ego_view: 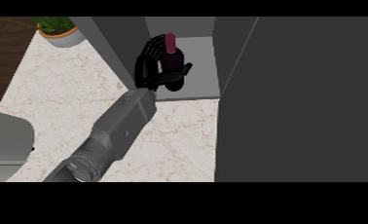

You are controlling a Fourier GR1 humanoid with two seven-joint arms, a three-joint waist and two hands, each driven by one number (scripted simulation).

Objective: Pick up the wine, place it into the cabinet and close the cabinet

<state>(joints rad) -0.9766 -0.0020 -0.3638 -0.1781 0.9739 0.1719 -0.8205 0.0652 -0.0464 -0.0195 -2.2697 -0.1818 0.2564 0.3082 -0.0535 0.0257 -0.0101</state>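
The wine bottle (173, 60), dark with a red neck, stands upright on the light grey floor of the open cabinet (200, 84). My left hand (149, 67) is inside the cabinet, right against the bottle's left side. Its fingers (153, 47) stand fairly straight along that side, and the thumb (183, 71) reaches across in front of the bottle's lower part. The grey forearm (115, 130) runs in from the lower left. The right hand does not show.
A large dark cabinet door (295, 101) fills the right side, swung open towards me. The cabinet's dark left wall (108, 43) stands beside my wrist. A potted plant (57, 30) sits at the back left on the marble counter (57, 91). A grey rounded object (13, 142) is at the left edge.
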